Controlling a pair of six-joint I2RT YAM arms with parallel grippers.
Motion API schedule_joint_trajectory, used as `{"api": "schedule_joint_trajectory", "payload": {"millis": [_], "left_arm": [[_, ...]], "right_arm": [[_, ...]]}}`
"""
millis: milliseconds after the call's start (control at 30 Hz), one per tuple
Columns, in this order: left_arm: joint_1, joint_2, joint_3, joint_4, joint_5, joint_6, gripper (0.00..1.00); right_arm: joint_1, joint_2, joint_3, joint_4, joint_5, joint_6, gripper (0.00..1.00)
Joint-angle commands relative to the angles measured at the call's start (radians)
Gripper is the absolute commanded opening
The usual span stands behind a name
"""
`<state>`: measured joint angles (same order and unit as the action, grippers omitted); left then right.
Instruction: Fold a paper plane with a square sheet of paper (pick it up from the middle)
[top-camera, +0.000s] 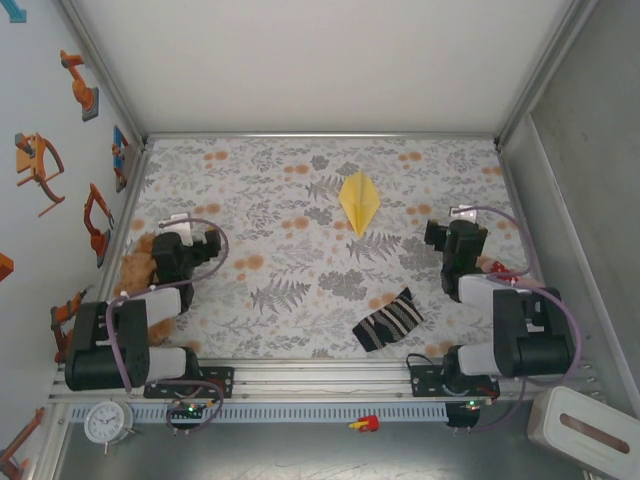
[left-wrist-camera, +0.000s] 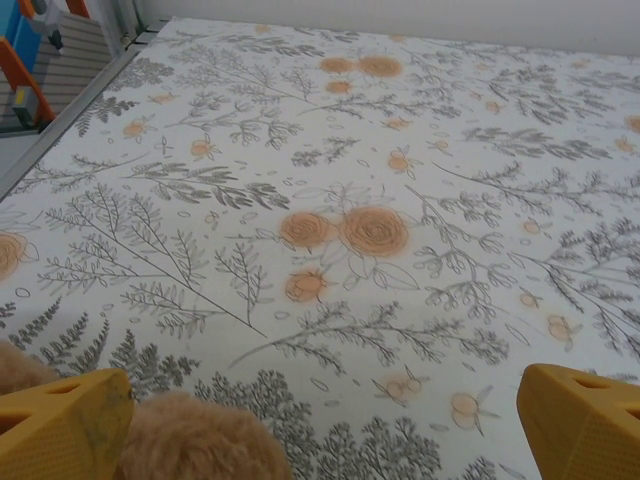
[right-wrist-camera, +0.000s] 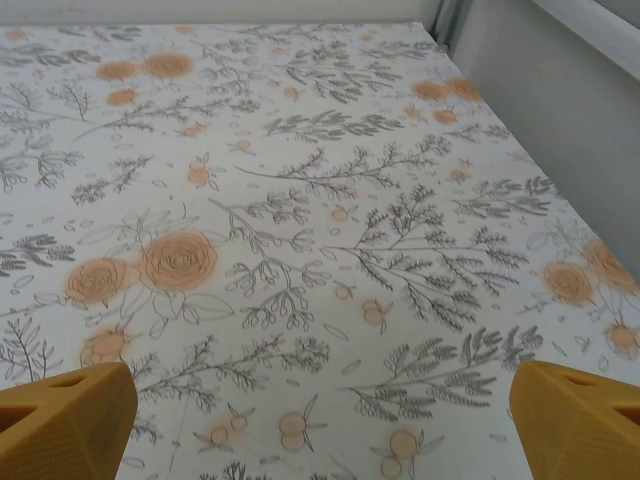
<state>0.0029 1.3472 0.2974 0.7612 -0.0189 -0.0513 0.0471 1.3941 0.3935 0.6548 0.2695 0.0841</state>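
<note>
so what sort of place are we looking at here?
Most likely a lab robot workcell, not a home: an aluminium-framed enclosure, a left arm and right arm bolted to a rail, and staged props, a paper plane and striped sock, on a floral tablecloth.

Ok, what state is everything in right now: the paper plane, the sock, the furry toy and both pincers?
paper plane: folded, lying flat on the tablecloth, nothing touching it.
striped sock: lying loose, slightly bent, near the right arm's base.
furry toy: lying beside the left pincer, not gripped.
left pincer: open, empty.
right pincer: open, empty.
</note>
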Motion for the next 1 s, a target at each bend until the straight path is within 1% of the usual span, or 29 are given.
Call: {"api": "schedule_joint_trajectory", "payload": {"millis": [0, 167, 233, 300, 333, 367, 400, 433, 467, 500, 967], "left_arm": [[0.045, 0.087, 0.027, 0.146, 0.132, -0.013, 0.98], [0.052, 0.198, 0.053, 0.198, 0.158, -0.017, 0.97], [0.050, 0.185, 0.064, 0.151, 0.148, -0.015, 0.97], [0.037, 0.193, 0.076, 0.146, 0.126, -0.008, 0.96], [0.025, 0.197, 0.091, 0.119, 0.107, 0.002, 0.96], [0.004, 0.191, 0.112, 0.064, 0.061, 0.013, 0.96], [-0.016, 0.186, 0.119, 0.044, 0.016, 0.023, 0.96], [-0.022, 0.196, 0.115, 0.072, -0.023, 0.021, 0.96], [-0.024, 0.198, 0.114, 0.077, -0.030, 0.020, 0.96], [-0.026, 0.192, 0.117, 0.055, -0.032, 0.020, 0.96], [-0.026, 0.193, 0.118, 0.059, -0.034, 0.019, 0.96]], "right_arm": [[-0.030, 0.058, -0.012, 0.147, -0.073, -0.024, 0.95], [-0.055, 0.135, -0.015, 0.217, -0.121, -0.009, 0.95], [-0.059, 0.146, -0.018, 0.233, -0.133, -0.009, 0.95], [-0.061, 0.148, -0.015, 0.233, -0.137, -0.007, 0.96], [-0.062, 0.148, -0.015, 0.232, -0.139, -0.007, 0.95], [-0.062, 0.149, -0.015, 0.232, -0.138, -0.007, 0.95], [-0.062, 0.149, -0.013, 0.230, -0.138, -0.007, 0.97], [-0.062, 0.149, -0.013, 0.229, -0.138, -0.006, 0.99], [-0.063, 0.149, -0.013, 0.228, -0.139, -0.005, 0.99], [-0.064, 0.149, -0.013, 0.228, -0.140, -0.006, 0.99], [-0.063, 0.149, -0.013, 0.229, -0.139, -0.006, 0.99]]}}
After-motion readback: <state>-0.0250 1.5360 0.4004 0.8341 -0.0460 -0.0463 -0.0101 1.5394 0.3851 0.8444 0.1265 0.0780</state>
